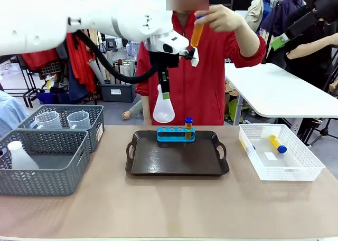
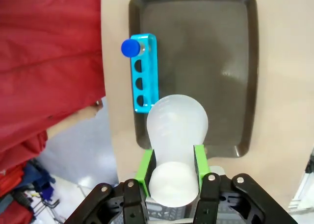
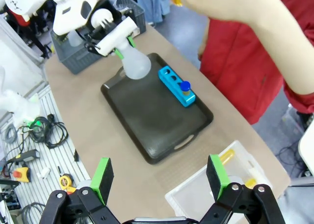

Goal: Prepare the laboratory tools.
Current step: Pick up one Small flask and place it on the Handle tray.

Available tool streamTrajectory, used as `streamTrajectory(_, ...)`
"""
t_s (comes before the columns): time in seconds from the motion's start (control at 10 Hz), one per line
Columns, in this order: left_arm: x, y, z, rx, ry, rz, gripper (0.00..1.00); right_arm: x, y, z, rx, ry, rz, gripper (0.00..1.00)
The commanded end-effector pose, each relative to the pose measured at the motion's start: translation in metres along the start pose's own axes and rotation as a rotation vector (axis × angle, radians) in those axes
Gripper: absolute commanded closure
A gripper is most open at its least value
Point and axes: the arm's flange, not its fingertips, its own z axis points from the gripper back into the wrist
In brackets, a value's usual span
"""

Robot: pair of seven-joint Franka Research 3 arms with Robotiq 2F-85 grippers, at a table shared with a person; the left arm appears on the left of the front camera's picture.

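Left gripper [image 2: 172, 171] clamps the conical flask [image 1: 163, 110] by its neck, bulb down, above the tray [image 1: 158, 162] at its 11 o'clock. Blue tube rack [image 1: 171, 134] sits at the tray's 12 o'clock, one capped tube [image 1: 188, 126] seated. Right gripper [image 3: 160, 177] wide, empty.

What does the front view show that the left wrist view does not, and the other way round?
Front view adds: the person's hand holding up an orange tube, two grey baskets, the white mesh bin with another tube. Left wrist view adds: green pads pressing the neck of the conical flask, three empty holes of the blue rack. Shared: the dark tray, the rack with one capped tube, the flask in the left tool.
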Motion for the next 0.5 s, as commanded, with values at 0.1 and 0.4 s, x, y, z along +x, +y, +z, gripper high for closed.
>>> streamTrajectory(0.1, 0.026, 0.015, -0.013, -0.036, 0.03, -0.062, 1.0, 0.001, 0.001, 0.001, 0.006, -0.01, 0.005, 0.0)
streamTrajectory(0.4, 0.021, 0.002, -0.027, -0.04, 0.009, -0.043, 1.0, 0.001, 0.001, 0.001, 0.006, -0.01, 0.005, 0.0)
